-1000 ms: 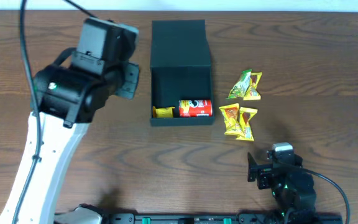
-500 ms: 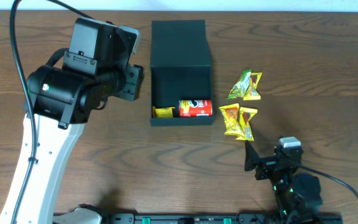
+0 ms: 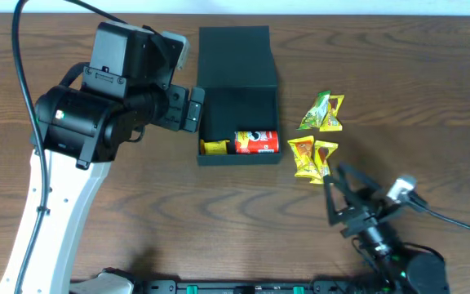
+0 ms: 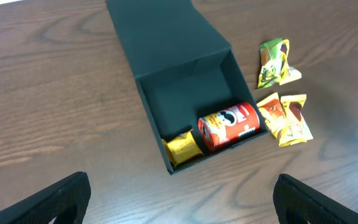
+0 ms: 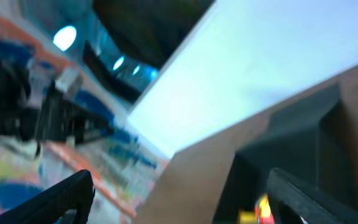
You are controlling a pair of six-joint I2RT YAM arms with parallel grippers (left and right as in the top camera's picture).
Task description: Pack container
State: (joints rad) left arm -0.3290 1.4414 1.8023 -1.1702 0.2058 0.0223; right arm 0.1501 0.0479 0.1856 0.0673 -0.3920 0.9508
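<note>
Your container sits at the far middle of the table. Its flap lid is laid flat open on the far side and the box opens upward. Inside, a red can lies on its side against the near wall, with a small yellow packet just off its left end. The can carries a round face emblem, but you cannot read its lettering at this size, and the packets' print is just as unreadable.

Right of the box on the bare wood you have two pairs of snack packets. The green-and-yellow pair lies farther back, and the orange-and-yellow pair lies nearer, just beside the box's front right corner. Nothing covers the box opening.

Your left gripper is just beside the container's left wall. Its fingers are spread wide at the bottom corners of the left wrist view, which looks down into the box.

Your right gripper is at the near right, close to the orange-and-yellow pair and apart from the container. Its jaws are spread and hold nothing. The right wrist view is blurred.
</note>
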